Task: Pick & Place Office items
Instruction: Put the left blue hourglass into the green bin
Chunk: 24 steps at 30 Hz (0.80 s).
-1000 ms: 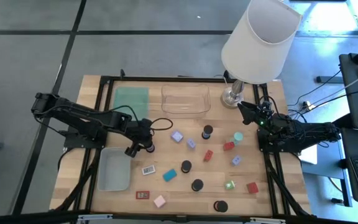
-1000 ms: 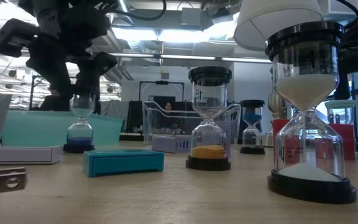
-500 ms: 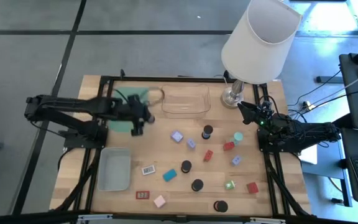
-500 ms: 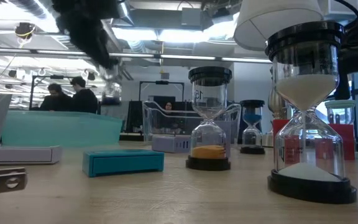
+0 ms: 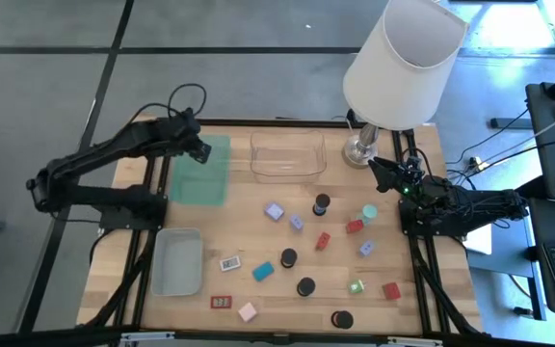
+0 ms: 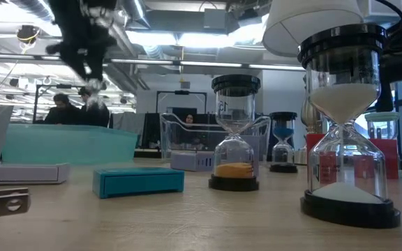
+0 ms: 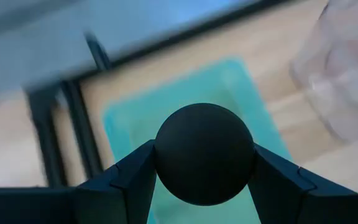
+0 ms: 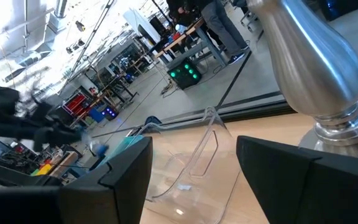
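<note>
Overhead and wrist views of a wooden table [image 5: 258, 241] with two dark arms. The left gripper [image 5: 198, 152] hangs above the open green bin [image 5: 200, 172] in the table's 10 o'clock sector; in the left wrist view its two dark fingers [image 7: 126, 180] pinch a small sand timer with a round black cap [image 7: 204, 162], the cap filling the gap between them over the green bin. In the low view this timer [image 6: 93, 97] hangs raised in the air under the gripper, well above the table. The right gripper [image 5: 378, 170] rests at the table's 2 o'clock edge, just beside the chrome foot [image 5: 361, 149] of the white-shaded lamp [image 5: 403, 63]; its fingers [image 8: 129, 165] stand apart with nothing between them, pointing toward the clear plastic tray [image 5: 285, 154] at 12 o'clock. A grey rectangular tray [image 5: 177, 262] lies at 8 o'clock. The remaining office items lie scattered from the centre toward 5 o'clock: a lilac block [image 5: 275, 211], a black-capped timer [image 5: 321, 204], a red block [image 5: 323, 241], a teal block [image 5: 263, 272], a flat white labelled rectangle [image 5: 229, 262], a flat red labelled rectangle [image 5: 222, 302], a pink block [image 5: 248, 311], a green block [image 5: 356, 286] and another black cap [image 5: 341, 320].
</note>
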Each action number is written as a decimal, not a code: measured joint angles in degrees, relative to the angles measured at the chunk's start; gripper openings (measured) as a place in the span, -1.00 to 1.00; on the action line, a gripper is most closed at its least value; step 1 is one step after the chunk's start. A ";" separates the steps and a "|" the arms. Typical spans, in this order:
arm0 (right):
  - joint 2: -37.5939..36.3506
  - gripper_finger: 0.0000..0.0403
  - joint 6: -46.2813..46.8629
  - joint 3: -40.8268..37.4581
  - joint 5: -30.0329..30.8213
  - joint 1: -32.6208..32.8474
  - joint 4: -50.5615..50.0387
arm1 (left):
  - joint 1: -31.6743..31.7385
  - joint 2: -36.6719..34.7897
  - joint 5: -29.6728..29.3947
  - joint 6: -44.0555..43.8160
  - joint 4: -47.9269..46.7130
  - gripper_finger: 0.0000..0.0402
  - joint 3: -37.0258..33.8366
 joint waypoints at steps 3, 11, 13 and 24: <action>0.00 0.18 0.00 0.00 0.00 0.00 0.00 | 1.96 1.58 1.79 -3.20 0.81 0.03 -2.80; 0.00 0.18 -0.01 0.00 0.00 0.00 0.00 | 6.56 8.25 -2.42 -5.09 2.46 0.03 -3.91; 0.00 0.18 0.00 0.00 0.00 0.00 0.00 | 7.37 10.36 -1.40 -4.30 3.56 0.03 -3.91; 0.00 0.18 -0.02 0.00 -1.05 0.00 0.00 | 11.47 16.90 0.27 1.52 10.34 0.04 -3.95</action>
